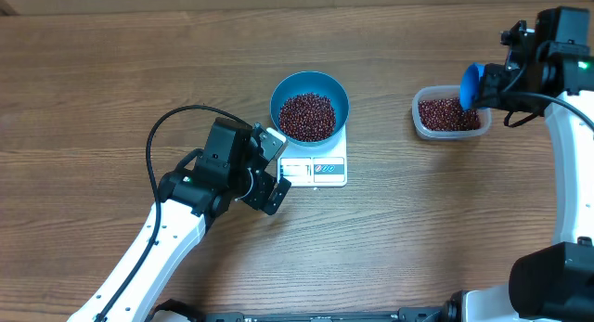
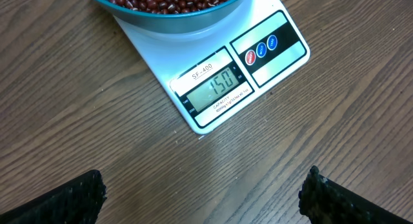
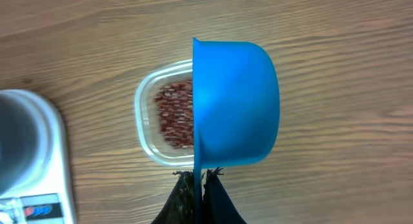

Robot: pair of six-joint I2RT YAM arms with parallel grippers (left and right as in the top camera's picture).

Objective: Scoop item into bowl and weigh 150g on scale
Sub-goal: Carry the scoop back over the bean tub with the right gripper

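Observation:
The glossy blue bowl (image 1: 309, 105) stands on the white scale (image 1: 316, 166), holding dark red-brown beans (image 1: 307, 116). In the left wrist view the scale (image 2: 213, 62) shows its display (image 2: 216, 87) reading 150. My left gripper (image 1: 267, 168) hovers just left of the scale's front, wide open and empty; the left gripper (image 2: 203, 195) frames only bare wood. My right gripper (image 3: 201, 177) is shut on the thin handle of a small blue scoop (image 3: 233, 102), held on its side above the clear tub (image 1: 450, 114) of beans (image 3: 175, 113).
The clear plastic tub (image 3: 150, 124) sits to the right of the scale on the wooden table (image 1: 111, 71). A black cable loops over my left arm (image 1: 176, 127). The right arm (image 1: 557, 71) reaches in from the right edge.

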